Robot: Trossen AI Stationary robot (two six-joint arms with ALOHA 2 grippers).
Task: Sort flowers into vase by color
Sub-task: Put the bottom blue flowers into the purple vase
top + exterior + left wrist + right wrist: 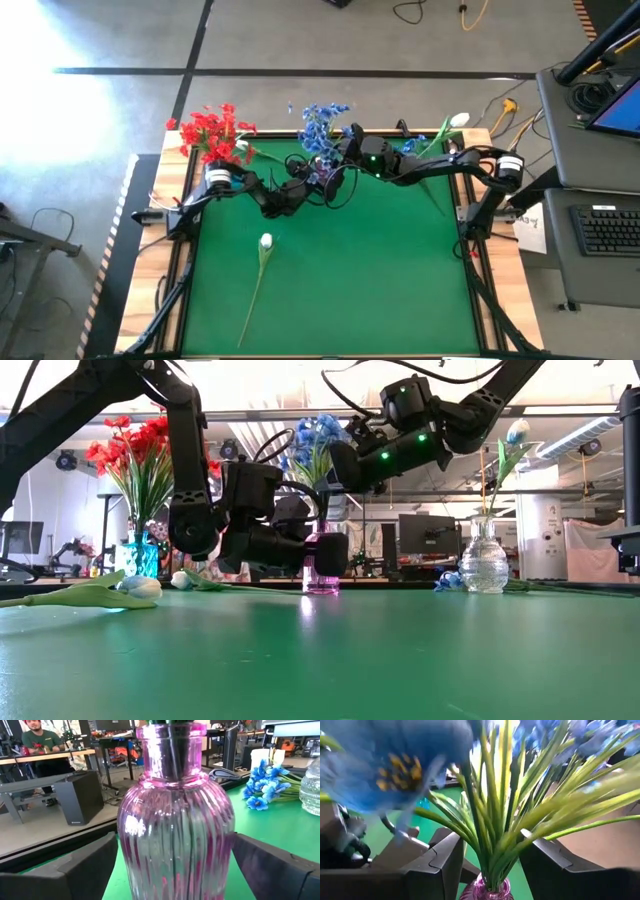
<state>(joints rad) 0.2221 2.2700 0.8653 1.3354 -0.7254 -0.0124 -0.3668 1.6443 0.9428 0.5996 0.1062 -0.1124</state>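
Observation:
A pink ribbed glass vase (175, 830) stands on the green mat at the far middle, with blue flowers (312, 440) upright in it. My left gripper (316, 180) is low and level at the vase's body, open, one finger on each side with a sliver of mat showing between finger and glass. My right gripper (492, 855) is higher, open around the bunch of green stems (495, 820) just above the vase's neck (487, 892). Red flowers (135, 450) stand in a teal vase (140, 555) at the far left. One white flower (515, 432) stands in a clear vase (485, 560) at the far right.
A white tulip (265, 245) lies on its side on the mat, left of centre, its stem running toward the near edge. A loose sprig of blue flowers (262, 790) lies on the mat beside the clear vase. The mat's near half has free room.

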